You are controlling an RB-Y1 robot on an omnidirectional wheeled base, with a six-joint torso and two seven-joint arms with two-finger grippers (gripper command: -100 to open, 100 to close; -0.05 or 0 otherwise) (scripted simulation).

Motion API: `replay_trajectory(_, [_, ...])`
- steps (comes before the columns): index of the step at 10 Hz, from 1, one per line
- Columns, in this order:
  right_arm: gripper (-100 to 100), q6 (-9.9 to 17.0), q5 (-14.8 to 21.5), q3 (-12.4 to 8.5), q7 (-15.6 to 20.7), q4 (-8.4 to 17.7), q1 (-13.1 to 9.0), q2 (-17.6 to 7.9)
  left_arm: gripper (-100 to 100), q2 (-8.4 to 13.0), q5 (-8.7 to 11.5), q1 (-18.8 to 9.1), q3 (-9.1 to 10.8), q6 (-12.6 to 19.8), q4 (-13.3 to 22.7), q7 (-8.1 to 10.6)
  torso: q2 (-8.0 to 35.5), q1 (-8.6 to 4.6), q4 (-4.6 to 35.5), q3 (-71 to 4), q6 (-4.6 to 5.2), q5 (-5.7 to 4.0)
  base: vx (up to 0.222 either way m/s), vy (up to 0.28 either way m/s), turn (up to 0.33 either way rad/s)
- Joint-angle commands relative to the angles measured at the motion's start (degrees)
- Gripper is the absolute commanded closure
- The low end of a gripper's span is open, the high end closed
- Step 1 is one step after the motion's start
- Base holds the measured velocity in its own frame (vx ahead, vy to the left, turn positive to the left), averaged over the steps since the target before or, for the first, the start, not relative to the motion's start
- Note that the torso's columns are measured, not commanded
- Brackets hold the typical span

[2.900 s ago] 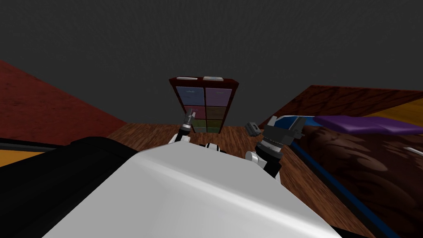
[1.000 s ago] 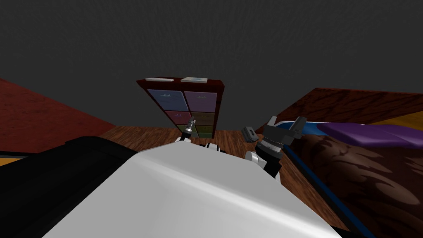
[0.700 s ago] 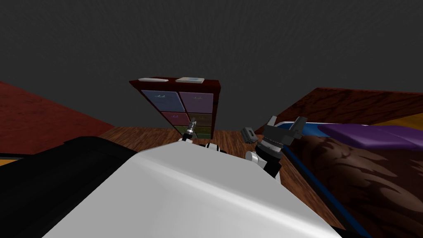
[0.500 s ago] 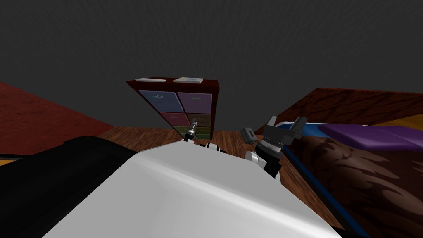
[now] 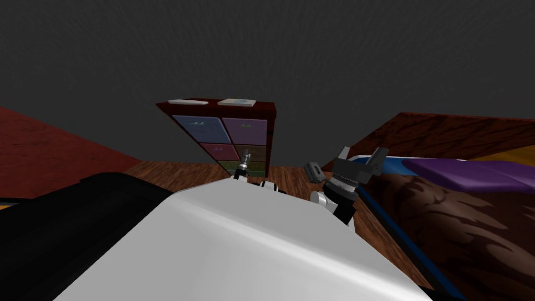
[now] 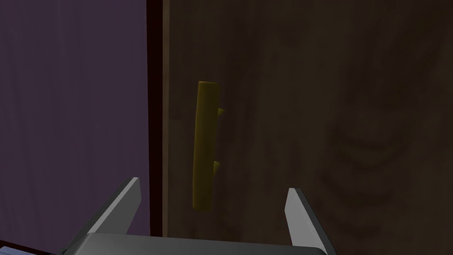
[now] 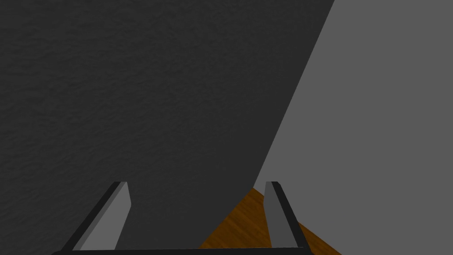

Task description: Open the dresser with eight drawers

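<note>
As my left gripper [image 6: 212,212], fingers apart, faces the dresser's [image 5: 224,133] yellow handle [image 6: 204,146], I judge that closing short of it would pinch only air.

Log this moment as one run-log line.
phase: approach | left gripper: open, aimed at yellow handle on brown drawer, not gripping | right gripper: open, idle | dresser: drawers look shut
</note>
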Motion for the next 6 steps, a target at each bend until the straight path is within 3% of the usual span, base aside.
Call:
replay_trajectory(1, [0,0.00,0.00,0.00,0.00,0.00,0.00,0.00,100,-0.04,0.00,0.11,-0.09,-1.51,1.52,-0.02,0.18,-0.04,0.03,0.09,-0.01,-0.01,-0.048,-0.009,0.014])
replay_trajectory(3, [0,0.01,0.00,0.01,0.00,0.00,-0.02,0.01,100,0.07,-0.07,0.11,-0.24,-0.29,-0.33,0.10,0.06,0.08,-0.26,0.14,0.08,0.20,-0.069,-0.010,0.014])
replay_trajectory(6, [0,0.01,0.00,0.01,0.00,0.01,-0.03,0.01,100,0.08,-0.24,0.88,-0.64,1.02,-1.56,0.19,0.11,-0.07,-0.13,0.10,0.04,0.08,-0.166,-0.048,0.016])
